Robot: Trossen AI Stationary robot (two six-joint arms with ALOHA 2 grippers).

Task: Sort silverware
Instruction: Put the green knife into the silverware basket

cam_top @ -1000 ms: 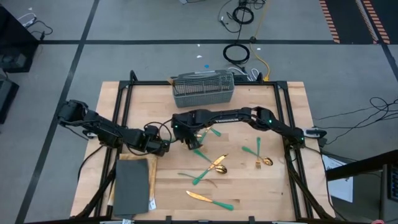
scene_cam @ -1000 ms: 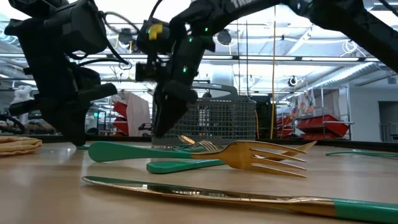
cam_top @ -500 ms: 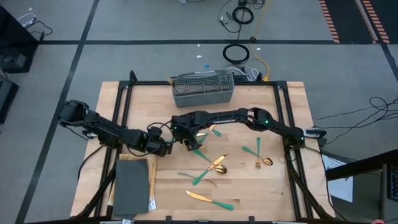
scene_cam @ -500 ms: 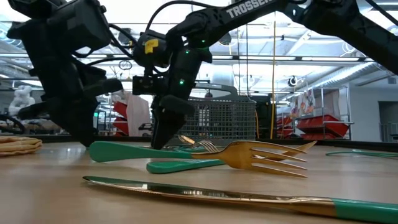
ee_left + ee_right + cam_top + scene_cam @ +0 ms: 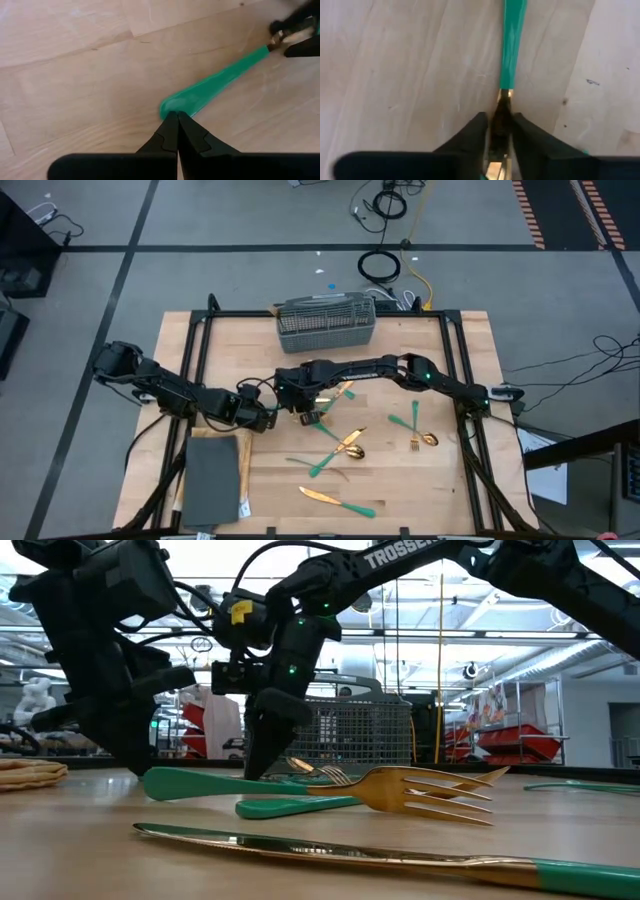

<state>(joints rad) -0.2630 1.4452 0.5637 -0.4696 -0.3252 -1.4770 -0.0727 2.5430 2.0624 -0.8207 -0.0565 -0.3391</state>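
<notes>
The right gripper (image 5: 305, 416) was down at the middle of the bench (image 5: 460, 480), its fingers (image 5: 475, 131) drawn narrow around the gold neck of a teal-handled piece of silverware (image 5: 512, 45). In the right wrist view the gold part sat between the two fingers, touching or nearly touching both, and the teal handle ran straight out ahead of the fingertips, flat on the wood. Whether the piece was a spoon, fork or knife could not be told, since its head was hidden under the fingers.

The left gripper (image 5: 262, 418) was low over the bench just beside the right one, its fingers (image 5: 170, 131) pressed fully together with nothing between them. Their tips met right at the rounded end of the same teal handle (image 5: 210, 90), which stretched away from them toward the right gripper's dark fingers at the handle's far end.

The other silverware lay loose on the bench on the right arm's side of both sets of fingers: a crossed cluster (image 5: 340, 448), a pair (image 5: 415, 430) farther toward the right edge, and a knife (image 5: 340, 500) near the front edge. In the low view a gold fork (image 5: 420, 790) lay in front of the right fingers. A wire basket (image 5: 328, 322) stood at the back edge, well apart from the fingers, and a dark slab (image 5: 212, 478) lay close by the left fingers.
</notes>
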